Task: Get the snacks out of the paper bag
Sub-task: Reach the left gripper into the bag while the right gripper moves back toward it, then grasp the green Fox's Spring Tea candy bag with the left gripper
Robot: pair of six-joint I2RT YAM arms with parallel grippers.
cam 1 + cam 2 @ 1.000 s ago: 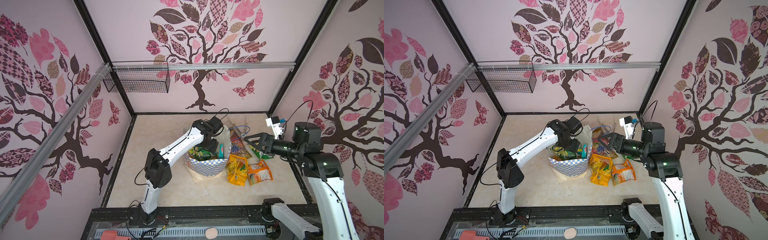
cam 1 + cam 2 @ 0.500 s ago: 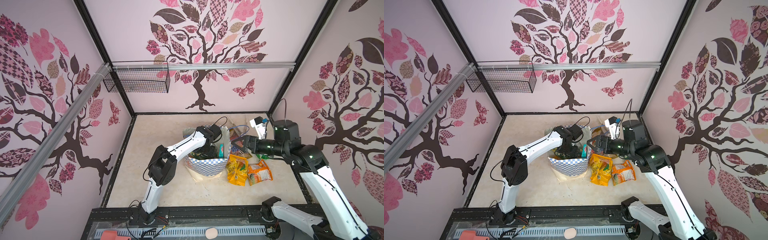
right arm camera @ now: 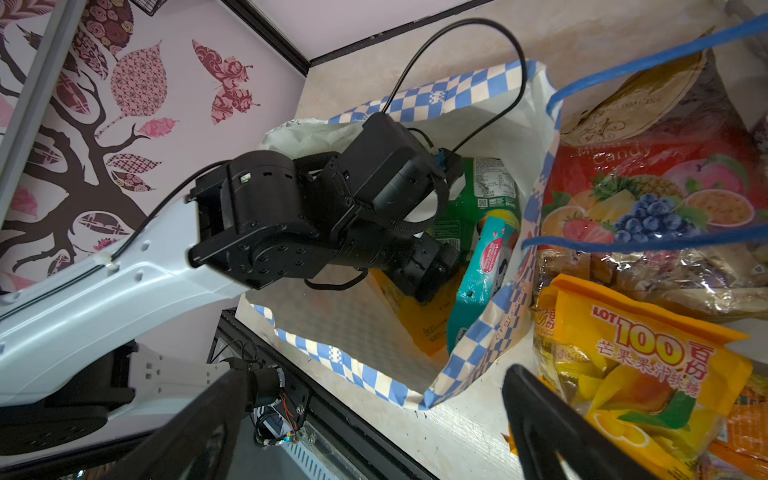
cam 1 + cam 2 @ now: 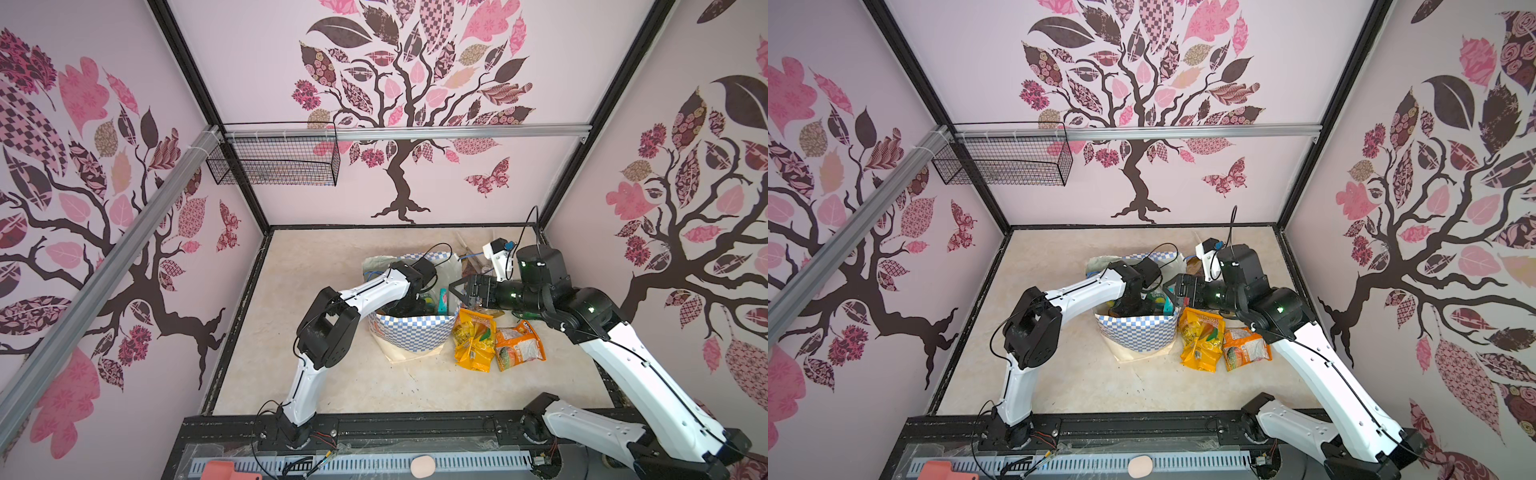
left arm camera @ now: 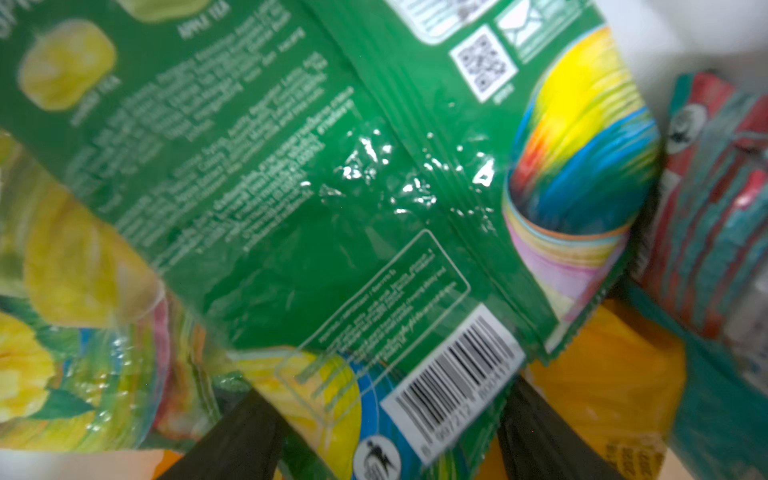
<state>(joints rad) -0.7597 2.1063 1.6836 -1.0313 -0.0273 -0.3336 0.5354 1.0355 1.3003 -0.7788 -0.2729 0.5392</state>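
- Reaching the left gripper down into the paper bag, mid-frame, jaws apart over the green packet, clamping nothing.
- Holding the right gripper wide open, empty, at the bag's right rim, further left than a second ago.
- Leaving yellow packet, orange packet right of bag.

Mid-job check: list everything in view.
bag: 1, cream with blue checks, table centre
green packet: 1, green, inside bag
teal packet: 1, teal, inside bag, on edge
amber packet: 1, yellow-orange, bag bottom
yellow packet: 1, yellow, right of bag
orange packet: 1, orange, right of yellow packet
red packet: 1, red with fruit, behind yellow packet
basket: 1, black wire, back wall
left gripper: 1, black, open, inside bag
right gripper: 1, black, open, at bag's right rim
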